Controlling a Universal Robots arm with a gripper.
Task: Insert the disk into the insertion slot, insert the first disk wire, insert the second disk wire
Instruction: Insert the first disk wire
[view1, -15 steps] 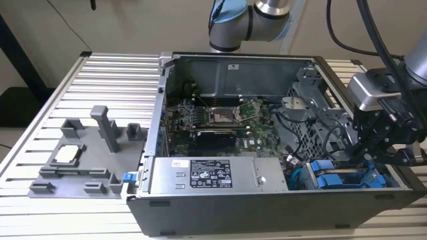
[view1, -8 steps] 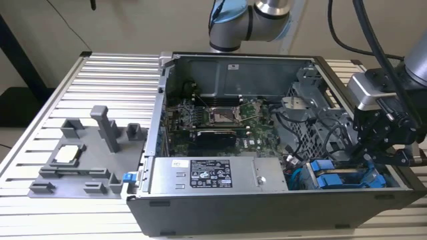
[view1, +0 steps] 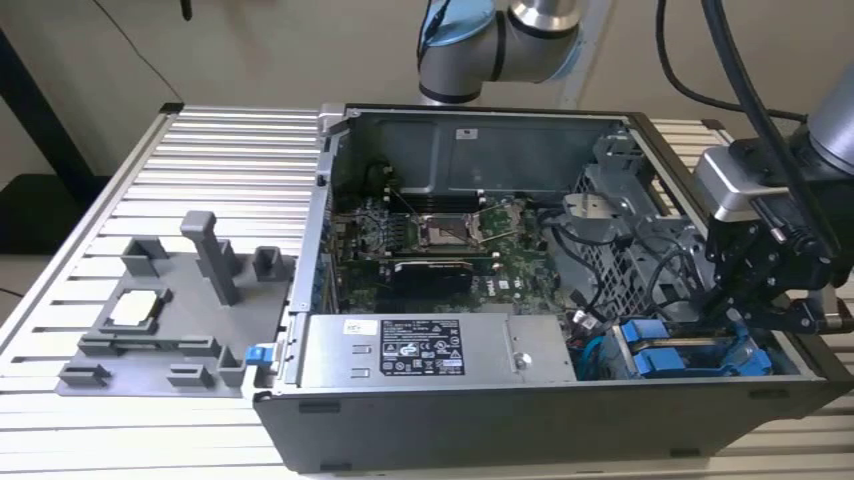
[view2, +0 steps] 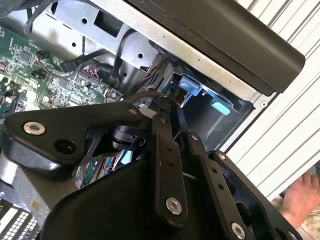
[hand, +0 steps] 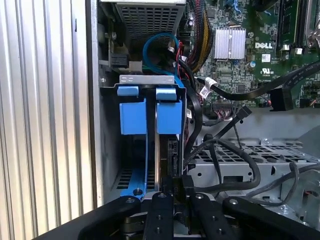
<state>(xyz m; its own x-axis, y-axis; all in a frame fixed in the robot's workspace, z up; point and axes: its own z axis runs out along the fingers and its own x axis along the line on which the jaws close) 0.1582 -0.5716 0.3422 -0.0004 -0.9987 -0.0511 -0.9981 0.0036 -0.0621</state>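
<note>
The gripper (hand: 178, 194) pinches a black cable plug (hand: 179, 181) right at the edge of the disk (hand: 169, 117). The disk's blue carrier sits inside the insertion slot (hand: 147, 79), at the lower right of the exterior view. The power-supply box (view1: 534, 355) carries a white printed label (view1: 420, 352). The second wrist view catches a person's hand (view2: 300, 200) outside the case.

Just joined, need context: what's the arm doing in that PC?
The robot arm's gripper is down in the corner of the open computer case, at the insertion slot. The blue-framed disk sits inside that slot. Black cables hang next to it; whether any is plugged in can't be told. A person's hand is nearby.
</note>
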